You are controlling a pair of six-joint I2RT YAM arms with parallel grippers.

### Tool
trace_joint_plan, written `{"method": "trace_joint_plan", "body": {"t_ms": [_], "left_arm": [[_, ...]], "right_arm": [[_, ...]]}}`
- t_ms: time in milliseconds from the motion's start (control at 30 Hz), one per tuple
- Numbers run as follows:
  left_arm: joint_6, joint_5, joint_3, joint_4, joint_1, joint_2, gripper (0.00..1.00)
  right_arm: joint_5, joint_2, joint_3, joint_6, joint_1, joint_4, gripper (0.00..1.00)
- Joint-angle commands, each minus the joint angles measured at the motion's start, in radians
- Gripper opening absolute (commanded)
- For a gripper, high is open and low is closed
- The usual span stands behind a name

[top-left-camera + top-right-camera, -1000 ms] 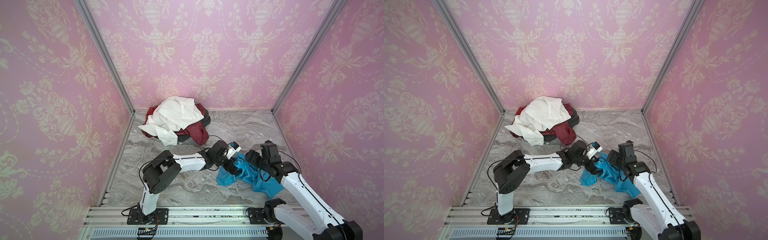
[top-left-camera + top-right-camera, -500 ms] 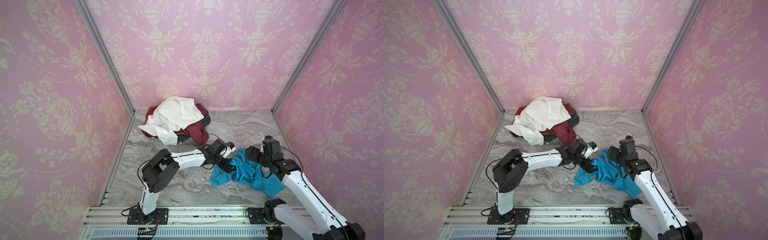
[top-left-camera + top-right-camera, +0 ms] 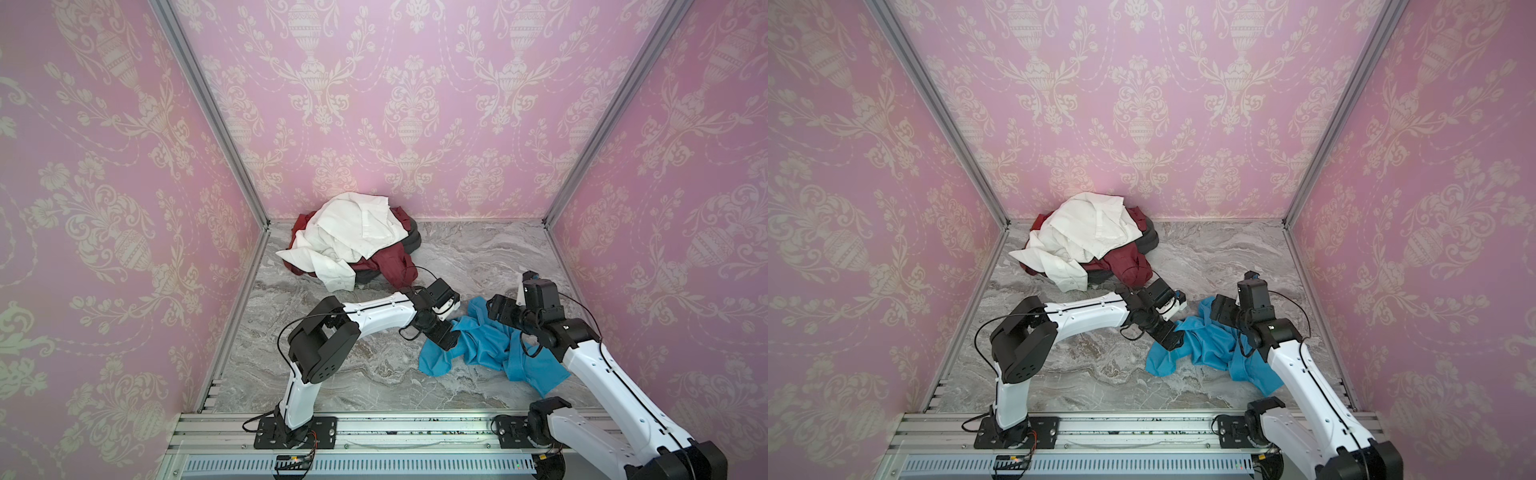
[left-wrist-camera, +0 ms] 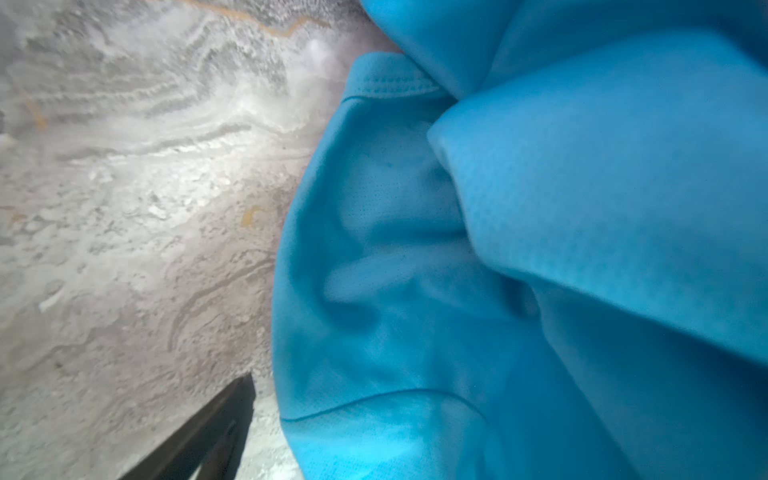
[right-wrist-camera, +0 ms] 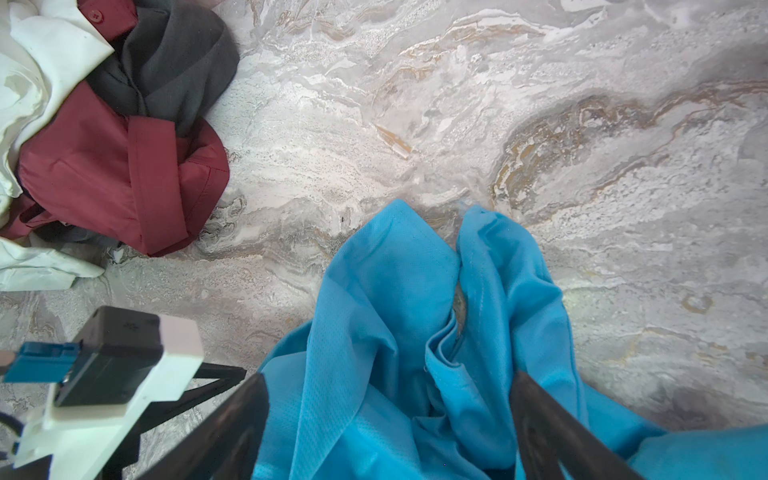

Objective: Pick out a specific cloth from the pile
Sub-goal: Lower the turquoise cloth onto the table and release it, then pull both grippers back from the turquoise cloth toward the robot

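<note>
The turquoise cloth (image 3: 482,349) (image 3: 1208,345) lies crumpled on the marble floor at the front right, apart from the pile (image 3: 353,241) (image 3: 1084,245) in the back left corner. My left gripper (image 3: 444,337) (image 3: 1169,337) rests at the cloth's left edge. In the left wrist view the cloth (image 4: 498,249) fills most of the frame; one dark finger (image 4: 216,432) shows beside it and the other is hidden under fabric. My right gripper (image 3: 500,311) (image 5: 386,378) stands open over the cloth's far side, with loose folds (image 5: 395,332) between its wide-apart fingers.
The pile holds a white shirt (image 3: 353,228), a dark red garment (image 5: 104,158) and a dark grey one (image 5: 174,62). Pink patterned walls (image 3: 415,104) close in three sides. An aluminium rail (image 3: 374,432) runs along the front. Bare marble floor (image 3: 478,257) lies between pile and cloth.
The cloth has sunk onto the floor and spread out to the left. My left gripper came down and slightly left with it. The right gripper shifted a little toward the back.
</note>
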Motion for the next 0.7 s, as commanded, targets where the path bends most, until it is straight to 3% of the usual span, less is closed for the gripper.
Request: {"method": "trace_joint_plan", "body": {"t_ms": [0,400,667], "left_arm": [[0.035,-0.063,0.017,-0.067,-0.022,-0.049,0.97],[0.058,-0.078,-0.019,-0.085,-0.066,-0.136,0.98],[0.053,-0.061,-0.068,-0.014,-0.064,-0.253,0.98]], "right_arm": [[-0.02,-0.015,-0.004,-0.033,0.011,0.015,0.91],[-0.003,-0.051,-0.007,-0.046,0.026,0.001,0.91],[0.158,-0.048,0.013,-0.048,0.168,-0.042,0.93]]}}
